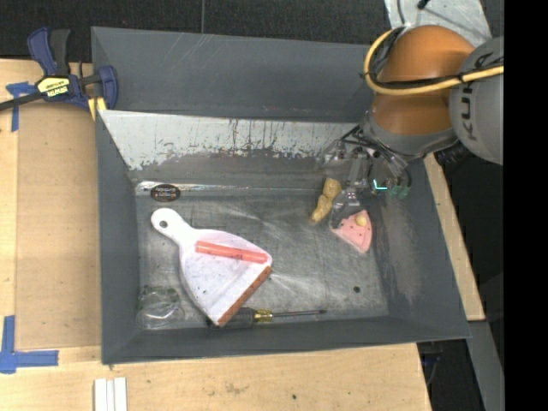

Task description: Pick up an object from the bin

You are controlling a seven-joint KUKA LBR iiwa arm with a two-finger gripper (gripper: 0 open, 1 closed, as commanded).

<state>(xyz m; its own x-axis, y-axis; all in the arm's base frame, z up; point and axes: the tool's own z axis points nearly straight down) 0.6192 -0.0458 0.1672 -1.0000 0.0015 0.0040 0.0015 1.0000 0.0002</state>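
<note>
My gripper (349, 197) reaches down into the bin's back right part, under the orange cover. Its fingertips stand just above a pink wedge-shaped piece (355, 231) that lies on the bin floor. A small tan figure (325, 199) stands right beside the fingers on their left. Nothing shows between the fingers, and their spread is hidden by the wrist.
A white paddle-shaped board (216, 271) lies at the front left with a red pen (231, 251) on top. A thin screwdriver (278, 315) lies along the front wall, a clear round lid (159, 305) in the front left corner, and a dark oval label (165, 193) at the back left.
</note>
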